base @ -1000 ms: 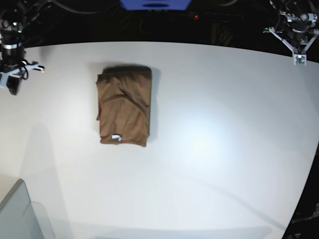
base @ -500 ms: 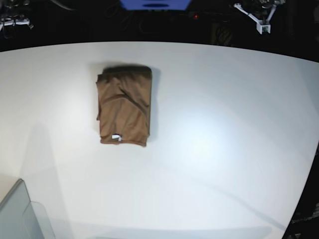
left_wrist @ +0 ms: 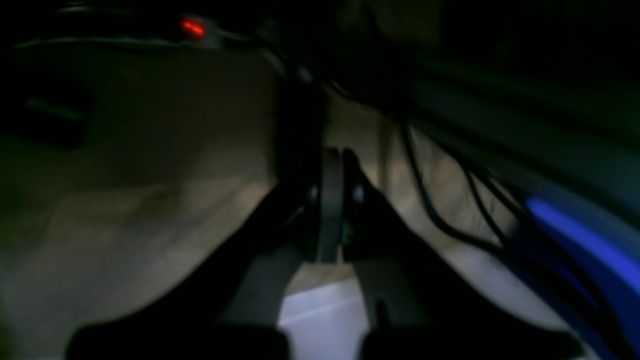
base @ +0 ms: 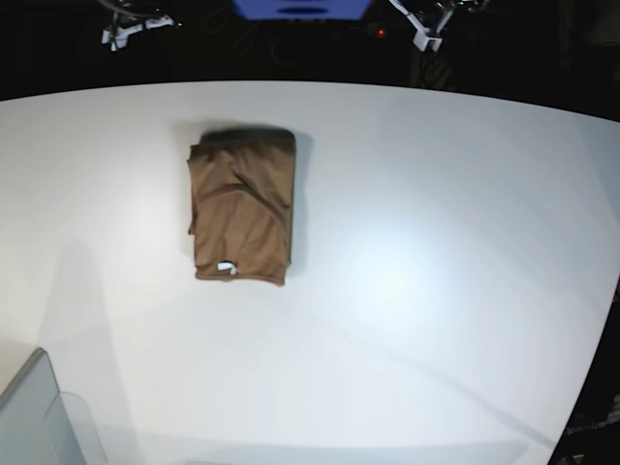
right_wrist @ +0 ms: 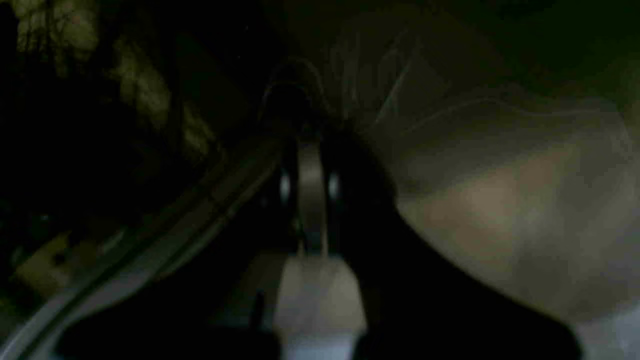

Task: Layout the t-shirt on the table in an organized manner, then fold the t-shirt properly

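The tan-brown t-shirt (base: 242,205) lies folded into a compact rectangle on the white table (base: 436,242), left of centre, with its small white tag (base: 226,267) at the near edge. Both grippers are low beyond the table's far edge, well away from the shirt. My right gripper (base: 116,37) is at the top left and my left gripper (base: 423,39) at the top right. In the left wrist view my left gripper (left_wrist: 332,160) has its jaws pressed together with nothing in them. In the right wrist view my right gripper (right_wrist: 309,150) is likewise shut and empty. Both wrist views are dark and blurred.
A grey translucent bin (base: 39,417) stands at the near left corner. A blue object (base: 302,8) and a red light (base: 382,32) sit in the dark behind the far edge. The table's curved edge (base: 601,339) runs down the right side.
Both arms have swung down and inward along the far edge, from the outer corners toward the top middle. The folded shirt has not moved.
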